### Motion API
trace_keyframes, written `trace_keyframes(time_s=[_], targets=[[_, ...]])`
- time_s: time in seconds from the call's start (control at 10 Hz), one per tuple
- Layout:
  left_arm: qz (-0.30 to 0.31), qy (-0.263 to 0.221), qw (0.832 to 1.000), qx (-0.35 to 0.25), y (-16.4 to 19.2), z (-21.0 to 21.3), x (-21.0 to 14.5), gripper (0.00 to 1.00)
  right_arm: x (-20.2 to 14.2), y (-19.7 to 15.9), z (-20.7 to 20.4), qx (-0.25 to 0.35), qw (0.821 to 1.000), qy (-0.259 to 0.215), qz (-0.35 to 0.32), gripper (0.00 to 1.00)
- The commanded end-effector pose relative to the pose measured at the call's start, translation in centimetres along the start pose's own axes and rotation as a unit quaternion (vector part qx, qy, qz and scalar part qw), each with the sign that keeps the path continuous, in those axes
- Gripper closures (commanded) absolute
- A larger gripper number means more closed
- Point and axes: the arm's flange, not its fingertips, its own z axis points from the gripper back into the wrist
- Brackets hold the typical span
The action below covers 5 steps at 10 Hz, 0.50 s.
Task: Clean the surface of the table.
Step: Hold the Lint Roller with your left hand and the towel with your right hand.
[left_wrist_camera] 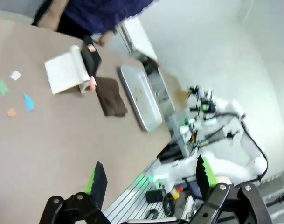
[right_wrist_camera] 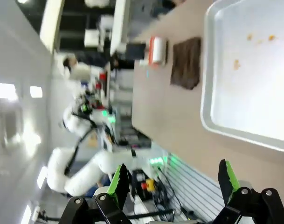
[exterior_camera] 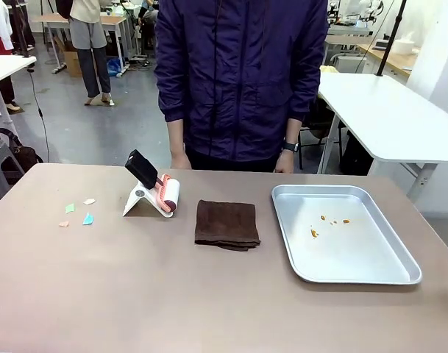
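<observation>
The broad matte brownish-taupe counter stretches before the standing person, with coloured paper scraps towards its left. Cleaning looks unstarted: the left end effector and right end effector hang wide open, empty. The next move is probably to grasp the white lint roller.

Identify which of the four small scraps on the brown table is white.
The white scrap, lying farthest toward the person and closest to the lint roller. The green scrap, blue scrap and orange scrap sit nearer the robot's side.
</observation>
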Motion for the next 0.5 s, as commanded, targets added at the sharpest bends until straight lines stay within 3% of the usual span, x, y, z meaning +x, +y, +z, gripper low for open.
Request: trace_keyframes(time_s=[0.0,0.4], targets=[[0.013,-0.030,0.999,0.000,0.8,-5.3,-3.4,0.00,-2.9,-4.9,-1.6,0.037,0.996,-0.065,-0.043,0.00],[0.129,-0.078,0.988,0.028,6.5,-5.1,-4.5,0.00,-1.0,-9.8,-0.2,0.061,0.982,-0.138,-0.113,0.00]])
